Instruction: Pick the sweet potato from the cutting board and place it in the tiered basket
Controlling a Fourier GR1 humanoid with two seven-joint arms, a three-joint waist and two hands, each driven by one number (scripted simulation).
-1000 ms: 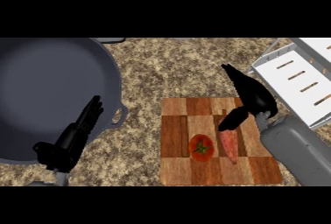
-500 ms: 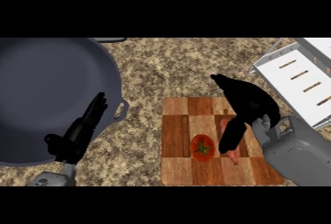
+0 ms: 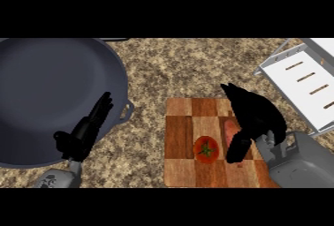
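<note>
Since half a second ago, the right robot hand (image 3: pixel 256 118) has settled lower over the cutting board (image 3: pixel 189 172), and its fingers are still open, with the thumb over the sweet potato (image 3: pixel 230 131). Only a pink strip of the sweet potato shows beside the palm, lying on the board just right of the tomato (image 3: pixel 206 149). At the view's left, the left robot hand (image 3: pixel 85 132) rests with straight fingers over the big dark pan (image 3: pixel 52 84). At upper right on the speckled table (image 3: pixel 176 66) stands the white tiered basket (image 3: pixel 312 84).
</note>
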